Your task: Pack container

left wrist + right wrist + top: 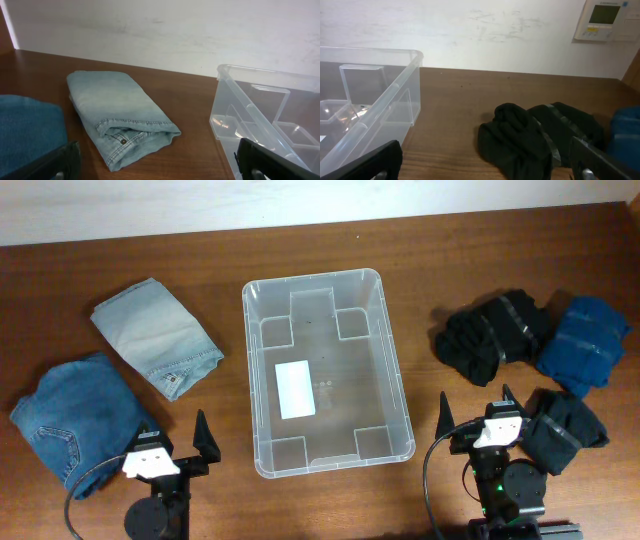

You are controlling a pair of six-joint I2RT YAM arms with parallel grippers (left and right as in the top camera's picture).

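Note:
The clear plastic container (258, 315) sits mid-table with nothing in it, a white label on its base; it also shows in the left wrist view (227, 107) and the right wrist view (380, 102). Folded light-blue jeans (157, 335) (117, 112) and mid-blue jeans (75, 415) (27, 130) lie to its left. A black garment (490, 335) (535, 137), a dark-blue garment (582, 345) and another black garment (565, 430) lie to its right. My left gripper (172, 438) (157, 167) is open and empty near the front left. My right gripper (478, 412) (487, 165) is open and empty near the front right.
A white wall runs behind the table's far edge (320, 200). A wall control panel (605, 20) shows in the right wrist view. Bare wooden tabletop (420, 260) surrounds the container.

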